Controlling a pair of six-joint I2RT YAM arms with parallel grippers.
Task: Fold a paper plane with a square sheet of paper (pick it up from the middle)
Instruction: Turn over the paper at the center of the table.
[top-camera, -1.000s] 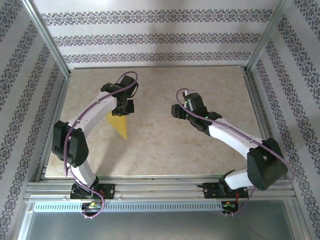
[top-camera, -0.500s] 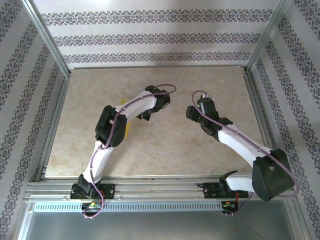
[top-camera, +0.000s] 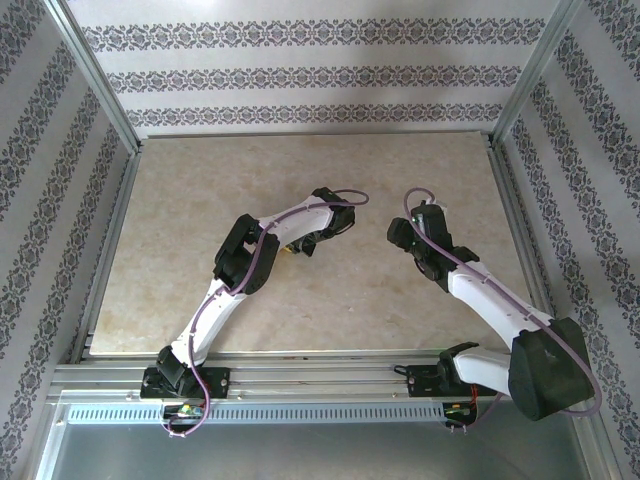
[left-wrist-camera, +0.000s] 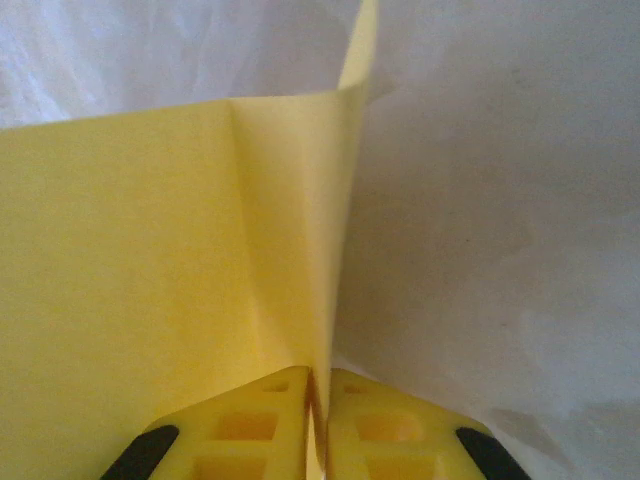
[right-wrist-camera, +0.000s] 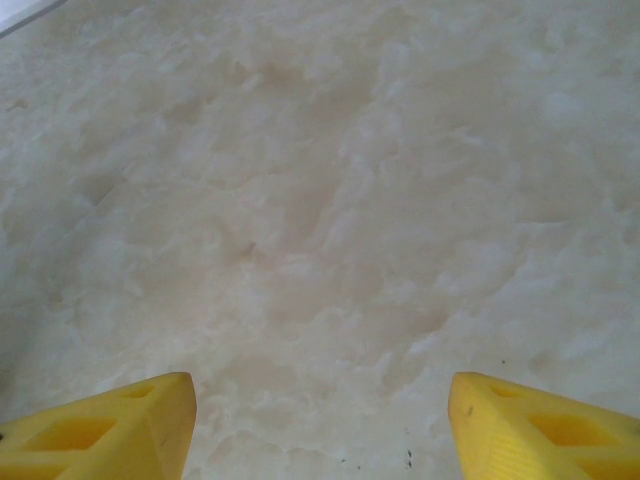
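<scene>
The yellow paper (left-wrist-camera: 150, 250) is folded, with a sharp crease running up from the jaws and one flap standing upright on the right. My left gripper (left-wrist-camera: 318, 420) is shut on it at the crease, and the paper's full outline is cut off by the frame. In the top view the left gripper (top-camera: 300, 240) is near the table's middle, its arm covering the paper. My right gripper (top-camera: 398, 233) hangs a short way to its right. It is open (right-wrist-camera: 320, 430), with nothing but bare marbled table between its yellow fingers (right-wrist-camera: 100, 432).
The beige marbled table (top-camera: 300, 170) is framed by aluminium posts and patterned walls on three sides. A metal rail (top-camera: 320, 375) carrying both arm bases runs along the near edge. Open tabletop lies behind and to the left of both grippers.
My left arm has swung from the table's left side toward the middle, carrying the yellow paper with it. The right gripper has drawn back a little to the right.
</scene>
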